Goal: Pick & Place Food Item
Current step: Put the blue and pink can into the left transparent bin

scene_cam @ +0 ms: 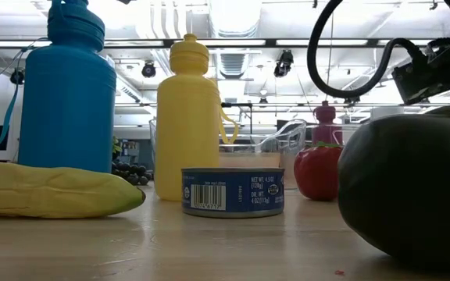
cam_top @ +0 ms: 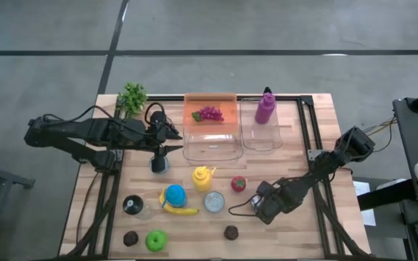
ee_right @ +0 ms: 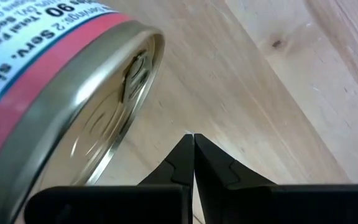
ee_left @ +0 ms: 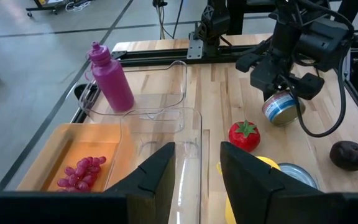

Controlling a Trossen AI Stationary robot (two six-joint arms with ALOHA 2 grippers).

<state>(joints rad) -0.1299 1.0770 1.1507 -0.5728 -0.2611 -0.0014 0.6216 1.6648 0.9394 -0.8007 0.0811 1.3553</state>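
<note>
The approach to a pick is judged to be in hand. Toward the worktop's near right corner, the right gripper (ee_right: pixel 193 138) is angled down to the wood, fingers pressed together, beside a tipped red-banded can (ee_right: pixel 73 93) that is not gripped. Opening and spanning the can is called for next. Farther back, left of centre, the left gripper (ee_left: pixel 197 155) hangs with fingers apart; nothing is seen between them.

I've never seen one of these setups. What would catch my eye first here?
Probably the bright things scattered on the wooden table: purple grapes in an orange tray at the far edge, a magenta bottle in the clear bin beside it, and a yellow bottle, blue bottle and banana mid-table. The left tool hangs beside another clear bin, while the right tool, shut, lies near a can.
</note>
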